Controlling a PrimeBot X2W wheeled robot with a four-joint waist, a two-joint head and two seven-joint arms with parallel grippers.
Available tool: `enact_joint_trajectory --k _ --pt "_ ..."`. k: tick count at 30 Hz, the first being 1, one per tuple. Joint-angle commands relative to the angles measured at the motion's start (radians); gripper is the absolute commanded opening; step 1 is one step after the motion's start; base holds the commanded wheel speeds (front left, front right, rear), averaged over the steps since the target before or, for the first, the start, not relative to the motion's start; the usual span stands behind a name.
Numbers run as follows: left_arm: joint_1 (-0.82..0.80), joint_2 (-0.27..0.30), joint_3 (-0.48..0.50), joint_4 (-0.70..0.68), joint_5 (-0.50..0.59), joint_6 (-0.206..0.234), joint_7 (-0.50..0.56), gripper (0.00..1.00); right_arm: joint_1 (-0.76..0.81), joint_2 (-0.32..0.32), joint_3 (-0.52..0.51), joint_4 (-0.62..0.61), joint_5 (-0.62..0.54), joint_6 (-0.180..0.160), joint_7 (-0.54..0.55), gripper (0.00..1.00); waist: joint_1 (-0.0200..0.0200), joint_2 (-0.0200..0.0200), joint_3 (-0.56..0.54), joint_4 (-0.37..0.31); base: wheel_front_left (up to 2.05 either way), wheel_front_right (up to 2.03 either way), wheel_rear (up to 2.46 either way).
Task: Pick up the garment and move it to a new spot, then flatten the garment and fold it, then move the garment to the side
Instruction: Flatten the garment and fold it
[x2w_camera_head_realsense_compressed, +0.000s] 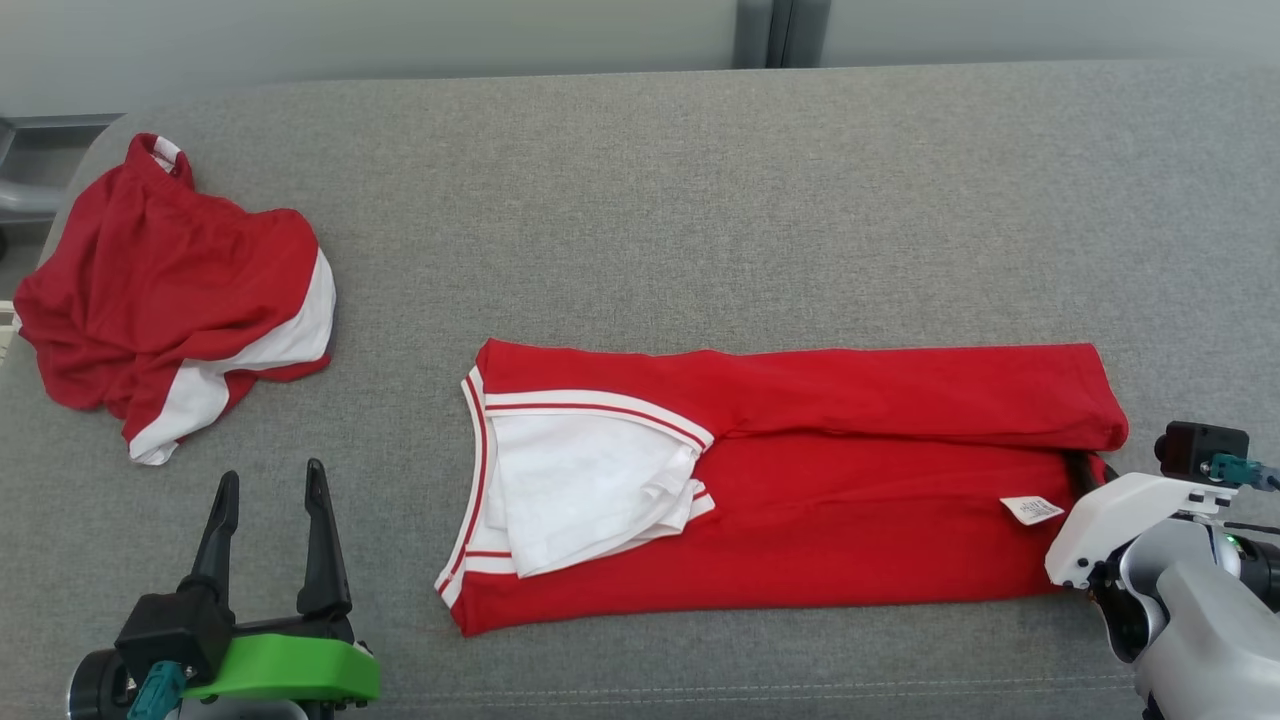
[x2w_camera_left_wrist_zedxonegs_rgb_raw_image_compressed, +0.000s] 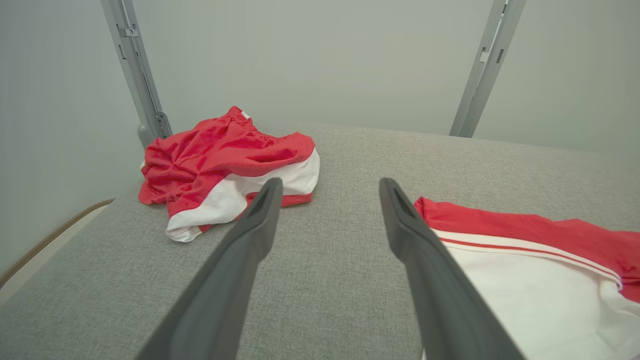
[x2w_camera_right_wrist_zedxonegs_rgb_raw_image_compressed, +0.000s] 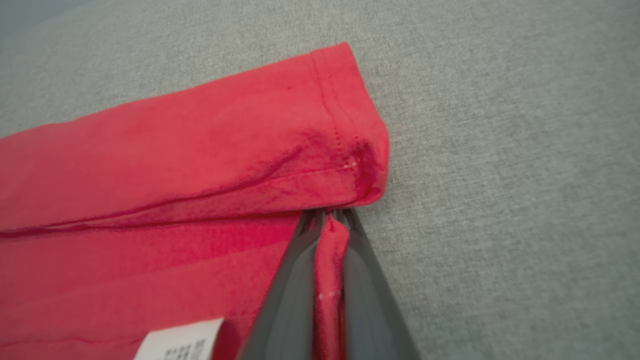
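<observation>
Right wrist view: red garment (x2w_camera_right_wrist_zedxonegs_rgb_raw_image_compressed: 150, 175) hem pinched in right tool (x2w_camera_right_wrist_zedxonegs_rgb_raw_image_compressed: 330, 220); left wrist view: left tool (x2w_camera_head_realsense_compressed: 272, 475) spread, well apart.

The folded red-and-white cloth garment (x2w_camera_head_realsense_compressed: 850, 520) looks like soft matt jersey, smooth with faint creases. Its small white label (x2w_camera_head_realsense_compressed: 1032, 510) is flat and smooth. The grey cloth-covered tabletop (x2w_camera_head_realsense_compressed: 700, 200) is coarse-woven and matt. The crumpled red-and-white cloth bundle (x2w_camera_head_realsense_compressed: 150, 290) shows a slight sheen. The left gripper's long dark fingers (x2w_camera_left_wrist_zedxonegs_rgb_raw_image_compressed: 250, 240) look like matt plastic.
</observation>
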Motion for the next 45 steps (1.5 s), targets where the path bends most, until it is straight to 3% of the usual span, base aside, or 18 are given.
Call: enact_joint_trajectory --k 1,19,25,30,35,45 --pt "-0.014 0.000 0.007 0.002 0.007 -0.007 -0.003 1.00 -0.009 -0.004 0.006 0.007 0.006 -0.001 -0.007 0.00 0.0000 -0.0001 0.002 0.000 0.00 0.00 0.00" --pt "-0.016 -0.001 0.002 0.005 -0.021 0.009 -0.003 1.00 -0.053 -0.128 -0.015 0.040 0.005 -0.002 -0.070 0.00 0.0000 -0.0001 0.008 -0.055 0.00 0.00 0.00" --pt "-0.013 -0.001 -0.003 0.009 -0.024 0.012 -0.003 1.00 -0.040 -0.114 -0.008 -0.015 0.041 -0.002 -0.075 0.00 0.0000 -0.0001 0.000 -0.071 0.00 0.00 0.00" --pt "-0.004 -0.001 -0.004 0.012 -0.028 0.013 -0.003 1.00 -0.011 -0.102 0.023 -0.105 0.100 -0.001 -0.063 0.00 0.0000 -0.0001 -0.013 -0.083 0.00 0.00 0.00" --pt "0.010 -0.001 -0.003 0.012 -0.022 0.011 -0.003 1.00 0.055 -0.102 0.099 -0.314 0.250 -0.001 -0.006 0.00 0.0000 -0.0001 -0.030 -0.095 0.00 0.00 0.00" --pt "0.012 0.000 -0.013 0.023 -0.022 0.005 -0.003 1.00 0.185 -0.186 0.240 -0.729 0.556 -0.001 0.104 0.00 0.0000 -0.0001 -0.046 -0.090 0.00 0.00 0.00"
